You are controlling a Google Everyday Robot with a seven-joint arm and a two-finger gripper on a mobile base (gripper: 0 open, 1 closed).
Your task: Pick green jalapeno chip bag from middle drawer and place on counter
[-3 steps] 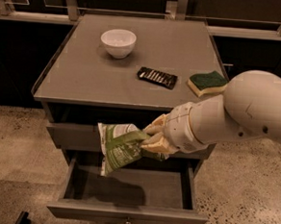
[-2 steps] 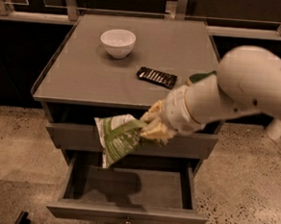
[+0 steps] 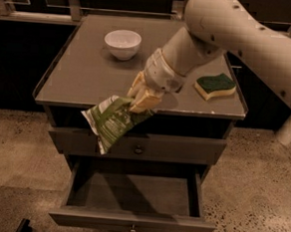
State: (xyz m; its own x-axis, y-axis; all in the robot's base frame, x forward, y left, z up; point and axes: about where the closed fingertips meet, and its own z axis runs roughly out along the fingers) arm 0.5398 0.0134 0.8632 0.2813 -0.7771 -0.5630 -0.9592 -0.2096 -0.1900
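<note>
- Gripper (image 3: 142, 99) is a bit higher than a sec ago, now over the front edge of the counter (image 3: 88, 79), i.e. the bench top.
- Fingers clamped on the top corner of the green jalapeno chip bag (image 3: 112, 121); bag has come up w/ it and hangs in front of the bench lip, not resting on anything.
- Middle drawer (image 3: 132, 193) below sits open, floor bare.
- White bowl (image 3: 122, 43) and sponge (image 3: 215, 86) haven't moved.
- So imo the pick's done; just needs carrying over the top & letting go.
</note>
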